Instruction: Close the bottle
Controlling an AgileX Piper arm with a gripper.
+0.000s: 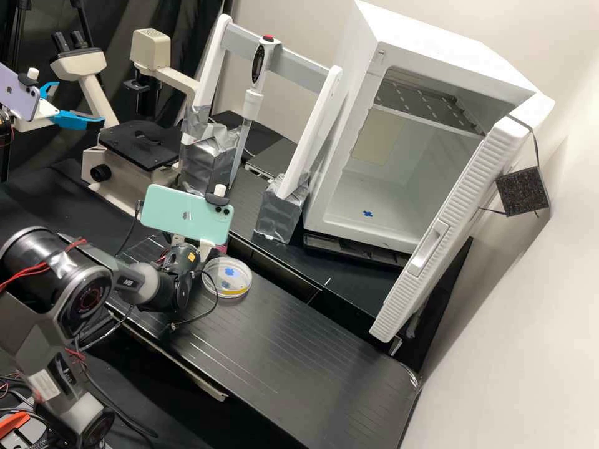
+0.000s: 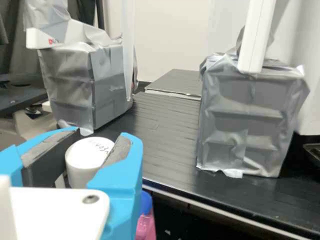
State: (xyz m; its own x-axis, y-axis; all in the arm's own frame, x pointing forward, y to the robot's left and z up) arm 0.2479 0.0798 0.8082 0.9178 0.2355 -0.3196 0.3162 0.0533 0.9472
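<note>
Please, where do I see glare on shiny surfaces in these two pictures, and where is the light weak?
High view: pale sheen on the black bench, bright creases in the silver wrapping, dim folds in the black curtain. Wrist view: highlights along the wrapping's creases, light on top of the white cap inside the claw.

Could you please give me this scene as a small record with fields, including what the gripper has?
gripper: fingers on both sides of the white cap, apparently holding it
white cap: round, marks written on its top
pink item: partly hidden by a finger, blue part at its top
closure of the bottle: cannot tell
round clear dish: on the bench, near the arm
pipette: at the grey crossbar of the white frame
white cabinet: door open
</note>
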